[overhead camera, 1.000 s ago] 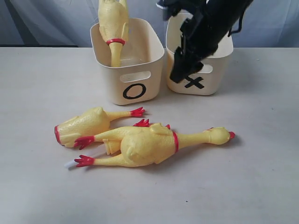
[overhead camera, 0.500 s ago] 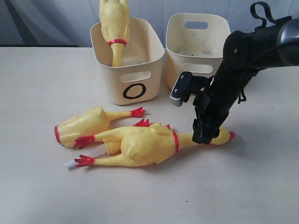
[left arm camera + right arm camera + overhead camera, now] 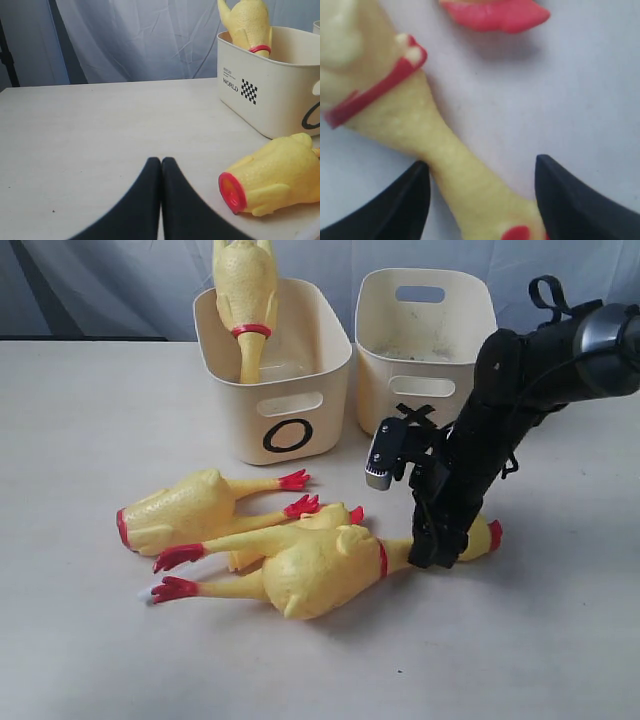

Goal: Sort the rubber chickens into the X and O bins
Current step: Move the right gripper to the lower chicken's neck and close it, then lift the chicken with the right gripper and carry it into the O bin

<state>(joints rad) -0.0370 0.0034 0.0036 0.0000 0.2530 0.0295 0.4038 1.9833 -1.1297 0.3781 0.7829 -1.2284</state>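
A whole long-necked rubber chicken [image 3: 320, 570] lies on the table with its head [image 3: 484, 535] to the right. My right gripper [image 3: 437, 548] is down over its neck [image 3: 455, 165], open. One finger [image 3: 405, 200] touches the neck and the other [image 3: 570, 200] stands apart. A headless piece [image 3: 185, 508] lies to the left, and its red-rimmed end [image 3: 232, 192] shows beside my shut left gripper [image 3: 161, 161]. Another chicken [image 3: 245, 290] stands head-down in the O bin [image 3: 285, 390]. The X bin [image 3: 425, 330] is partly hidden by the right arm.
Red feet [image 3: 303, 506] of another piece poke out behind the whole chicken. A grey curtain hangs behind the table's far edge. Bare tabletop [image 3: 100, 125] stretches ahead of the left gripper. The left arm is out of the exterior view.
The right arm came down from in front of the X bin onto the whole chicken's neck. The chicken's body has shifted and rolled toward the front.
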